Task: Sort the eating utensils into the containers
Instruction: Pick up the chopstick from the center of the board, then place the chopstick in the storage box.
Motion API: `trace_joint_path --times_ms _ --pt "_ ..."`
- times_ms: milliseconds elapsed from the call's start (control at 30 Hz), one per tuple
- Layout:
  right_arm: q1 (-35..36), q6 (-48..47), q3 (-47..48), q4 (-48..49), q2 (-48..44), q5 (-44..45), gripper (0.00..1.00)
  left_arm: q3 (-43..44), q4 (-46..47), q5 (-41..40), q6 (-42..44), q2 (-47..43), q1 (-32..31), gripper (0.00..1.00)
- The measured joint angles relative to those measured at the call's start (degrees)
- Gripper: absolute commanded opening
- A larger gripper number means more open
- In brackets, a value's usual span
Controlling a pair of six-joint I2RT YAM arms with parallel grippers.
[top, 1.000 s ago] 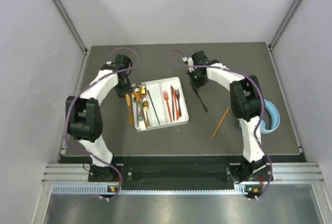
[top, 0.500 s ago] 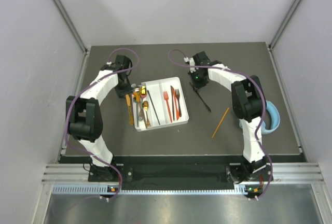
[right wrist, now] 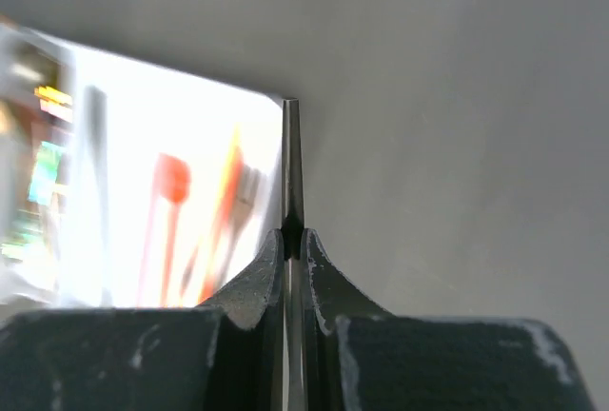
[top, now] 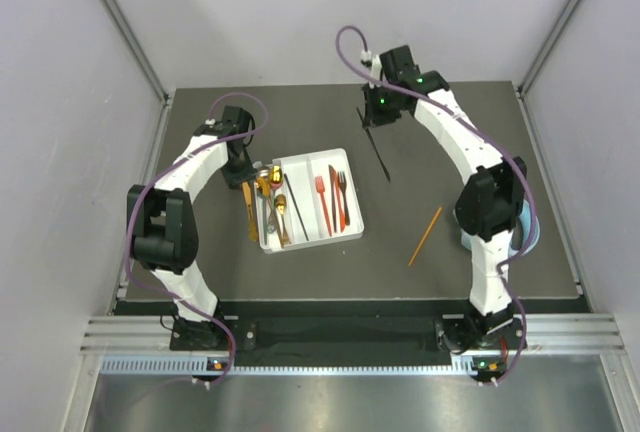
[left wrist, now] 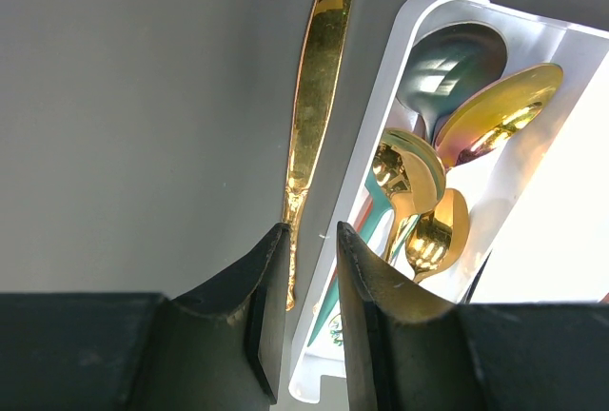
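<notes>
Utensils mostly lie in the white tray (top: 315,244) at table centre. Gold and teal spoons (top: 270,200) are piled in its 9 o'clock compartment, a thin black piece (top: 293,202) lies in the next one, and red forks (top: 331,200) lie toward the 3 o'clock side.

Three pieces are outside the tray:
- A gold knife (top: 248,210) lies on the table (top: 200,282) just beside the tray's 9 o'clock wall, running lengthwise along it.
- An orange stick (top: 425,236) lies at 4 o'clock from the tray, well apart from it.
- A black utensil (top: 378,150) at 1 o'clock from the tray is held by the right claw (top: 378,112).

Right claw: the jaws are closed tight on the black utensil. In the wrist view it runs edge-on straight out from between the fingers (right wrist: 268,268), and the tray is a blur at 9 o'clock. From above the piece slants from the claw toward 5 o'clock. Whether its far tip touches the table cannot be told.

Left claw (top: 240,167): sits at 10 o'clock from the tray, over the far end of the gold knife. The wrist view shows a narrow gap between the fingers (left wrist: 262,287), with the knife's handle end visible in that gap. No contact with the knife can be made out. The spoon bowls (left wrist: 447,78) crowd the tray corner just beside the claw.

Light-blue headphones (top: 528,224) sit at the table's 3 o'clock edge, partly hidden behind the right arm.
</notes>
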Motion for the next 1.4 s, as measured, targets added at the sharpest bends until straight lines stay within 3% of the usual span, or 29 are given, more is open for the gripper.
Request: trace_joint_path --times_ms 267,533,900,1400 --pt "4.26 6.56 3.28 1.53 -0.37 -5.35 0.00 0.00 0.00 0.11 -0.13 0.00 0.00 0.32" --pt "11.30 12.50 -6.58 6.56 0.85 -8.61 0.00 -0.09 0.02 0.09 -0.15 0.00 0.00 0.32" --pt "11.61 16.48 -13.97 12.00 4.57 -6.99 0.00 -0.72 0.46 -0.07 -0.20 0.00 0.00 0.32" --pt "11.58 17.57 -14.29 13.97 9.97 -3.91 0.00 -2.25 1.81 0.74 -0.31 -1.16 0.00 0.36"
